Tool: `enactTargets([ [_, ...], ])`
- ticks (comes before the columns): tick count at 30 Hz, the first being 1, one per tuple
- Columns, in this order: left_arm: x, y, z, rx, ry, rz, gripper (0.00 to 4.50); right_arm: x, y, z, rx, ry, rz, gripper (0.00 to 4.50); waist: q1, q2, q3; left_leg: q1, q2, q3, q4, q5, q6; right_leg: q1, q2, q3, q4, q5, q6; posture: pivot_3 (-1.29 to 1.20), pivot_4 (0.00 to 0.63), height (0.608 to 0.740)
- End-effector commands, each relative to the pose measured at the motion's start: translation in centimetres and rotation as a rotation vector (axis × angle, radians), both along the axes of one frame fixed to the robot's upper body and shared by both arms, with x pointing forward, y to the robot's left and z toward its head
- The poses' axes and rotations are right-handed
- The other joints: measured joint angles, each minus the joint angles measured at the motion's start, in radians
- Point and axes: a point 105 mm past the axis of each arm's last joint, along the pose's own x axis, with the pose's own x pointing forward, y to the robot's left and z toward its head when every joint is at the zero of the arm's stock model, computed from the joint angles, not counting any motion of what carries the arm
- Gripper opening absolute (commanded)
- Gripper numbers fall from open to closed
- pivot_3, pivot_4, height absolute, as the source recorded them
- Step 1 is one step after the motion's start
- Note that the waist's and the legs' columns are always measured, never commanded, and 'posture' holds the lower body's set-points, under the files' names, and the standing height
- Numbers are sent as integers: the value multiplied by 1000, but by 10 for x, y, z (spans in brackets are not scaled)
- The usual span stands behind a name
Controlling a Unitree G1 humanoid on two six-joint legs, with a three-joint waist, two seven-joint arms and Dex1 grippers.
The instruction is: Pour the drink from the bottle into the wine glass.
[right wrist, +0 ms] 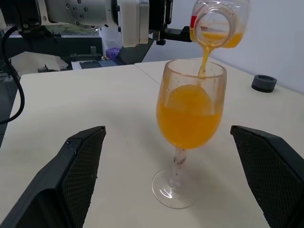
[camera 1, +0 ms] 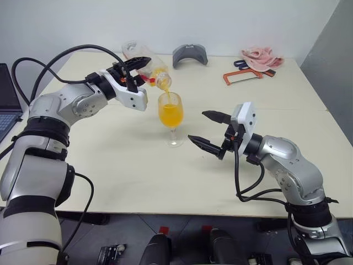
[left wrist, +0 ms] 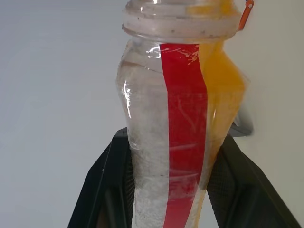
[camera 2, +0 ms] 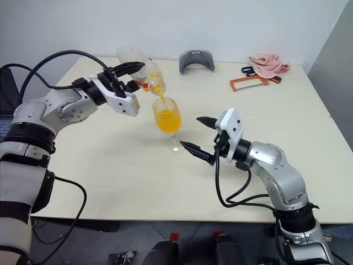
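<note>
My left gripper is shut on the clear bottle, which is tipped with its open mouth down over the wine glass. A thin orange stream of the drink runs from the mouth into the bowl. The bowl is more than half full of orange liquid; some is left in the bottle's neck. The red label stripe faces the left wrist camera, between the black fingers. My right gripper stands open just right of the glass, level with its stem and not touching it.
At the table's far side lie a grey curved object, a red-handled saw and a pink cloth. A laptop sits at the far left. A small dark round object rests on the table beyond the glass.
</note>
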Motion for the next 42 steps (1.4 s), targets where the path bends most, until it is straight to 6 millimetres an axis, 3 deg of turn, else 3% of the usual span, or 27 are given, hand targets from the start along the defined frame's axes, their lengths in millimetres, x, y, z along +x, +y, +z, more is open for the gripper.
enactTargets([
  [1,-2,0,20,-47,-41,-5,1662,-8,4,12,13,-57,23,4500,0,0,0,0,0,0,0,0,0,0,0,0,0,0,0,0,150,740],
  [9,-3,-5,7,-166,56,-33,1662,-9,6,13,12,-69,21,4500,-3,0,0,0,0,0,0,0,0,0,0,0,0,0,0,0,150,740],
  [16,-4,1,2,-463,193,-37,1662,-8,10,20,26,-92,28,4500,-10,0,0,0,1,-1,1,0,-1,-1,-1,0,2,0,0,0,150,740],
  [20,-3,15,1,-745,305,-21,1662,-12,13,23,12,-105,57,4500,-18,0,0,0,2,-2,1,0,0,-1,-1,0,3,0,0,0,150,740],
  [22,-2,32,-5,-955,387,-10,1662,-16,16,22,-7,-82,82,4500,-21,0,0,0,2,-3,1,0,0,-1,-1,1,3,0,0,0,150,740],
  [28,-8,83,-51,-1353,614,69,1662,-21,30,16,-83,-48,104,4500,-35,0,0,1,3,-8,2,0,0,-1,-1,0,6,0,0,0,150,740],
  [34,-24,106,-86,-1424,724,130,1662,-19,39,2,-207,-67,86,4500,-36,0,0,0,2,-11,5,0,-1,-1,-2,-1,7,0,0,0,150,740],
  [42,-35,113,-103,-1497,784,126,1662,-19,46,5,-200,-72,102,4500,-21,0,-1,0,3,-12,7,0,0,0,-2,-1,7,0,0,0,150,740],
])
